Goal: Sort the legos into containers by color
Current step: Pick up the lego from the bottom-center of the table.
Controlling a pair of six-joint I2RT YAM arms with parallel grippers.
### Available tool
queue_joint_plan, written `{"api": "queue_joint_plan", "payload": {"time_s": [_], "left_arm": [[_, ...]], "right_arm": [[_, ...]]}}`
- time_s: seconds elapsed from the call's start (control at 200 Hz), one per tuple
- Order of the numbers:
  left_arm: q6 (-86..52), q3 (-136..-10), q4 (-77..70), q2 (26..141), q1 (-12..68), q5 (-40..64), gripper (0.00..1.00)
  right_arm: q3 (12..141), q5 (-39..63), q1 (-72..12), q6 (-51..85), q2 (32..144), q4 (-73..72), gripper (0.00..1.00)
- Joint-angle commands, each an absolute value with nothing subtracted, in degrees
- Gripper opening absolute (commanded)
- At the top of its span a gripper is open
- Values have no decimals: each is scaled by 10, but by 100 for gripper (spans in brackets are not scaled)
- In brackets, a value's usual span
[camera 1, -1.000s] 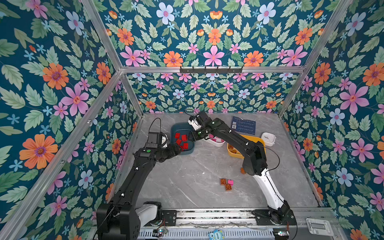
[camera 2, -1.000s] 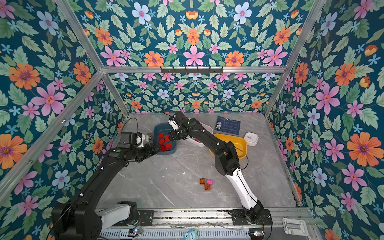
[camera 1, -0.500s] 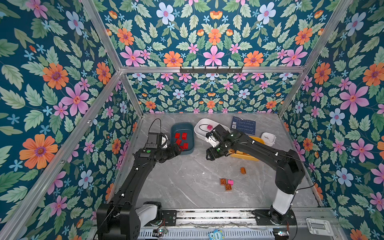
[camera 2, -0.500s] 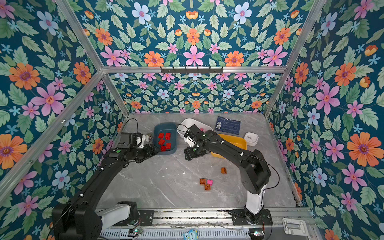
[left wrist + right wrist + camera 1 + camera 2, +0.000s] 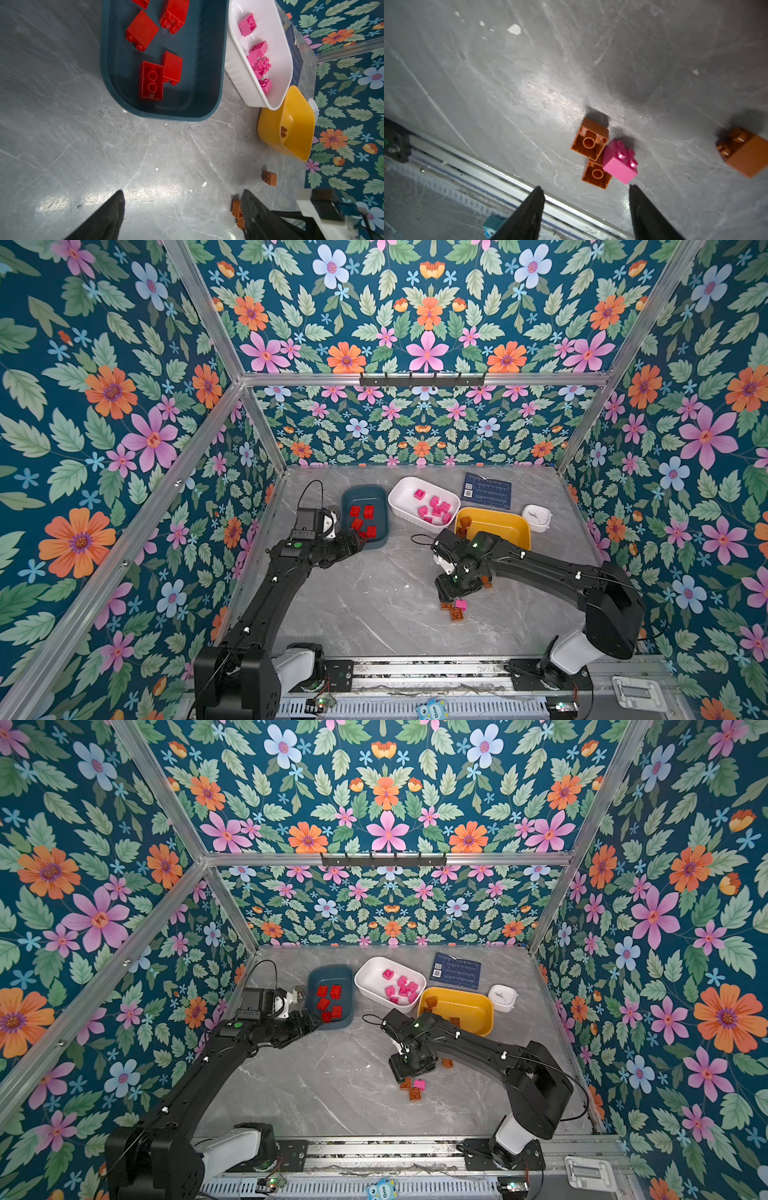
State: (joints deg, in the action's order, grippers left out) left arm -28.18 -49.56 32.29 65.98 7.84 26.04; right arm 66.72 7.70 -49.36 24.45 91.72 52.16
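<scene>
Pink lego (image 5: 620, 162), on its side, against 2 upturned orange legos (image 5: 589, 143); right tool (image 5: 585, 187) spread nearby.

— How many bins were counted?
— Three: a teal bin (image 5: 365, 492), a white bin (image 5: 404, 501) and a yellow bin (image 5: 500, 526).
— And bricks?
— Five red bricks (image 5: 142, 31) were counted. Three brown-orange bricks (image 5: 589, 141) and one pink brick (image 5: 618, 166) were counted loose.

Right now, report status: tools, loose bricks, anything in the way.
Left tool open, empty, by teal bin. Right tool open, empty, just short of pink brick. Two orange bricks touch it, crowding the grasp; a third orange brick lies apart.
</scene>
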Motion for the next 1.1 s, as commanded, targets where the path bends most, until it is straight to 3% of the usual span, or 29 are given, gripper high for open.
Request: {"api": "queue_joint_plan", "payload": {"time_s": [0.0, 0.185, 0.55, 1.095], "left_arm": [[-281, -490, 314, 654, 77, 265, 88], [-280, -486, 316, 648, 77, 261, 88], [-270, -487, 326, 651, 77, 261, 88], [-269, -486, 327, 654, 77, 261, 88]], "right_arm": [[663, 77, -496, 269, 932, 500, 65], [653, 98, -496, 280, 972, 440, 65], [653, 85, -495, 293, 1019, 461, 62], [664, 76, -509, 295, 1045, 464, 45]]}}
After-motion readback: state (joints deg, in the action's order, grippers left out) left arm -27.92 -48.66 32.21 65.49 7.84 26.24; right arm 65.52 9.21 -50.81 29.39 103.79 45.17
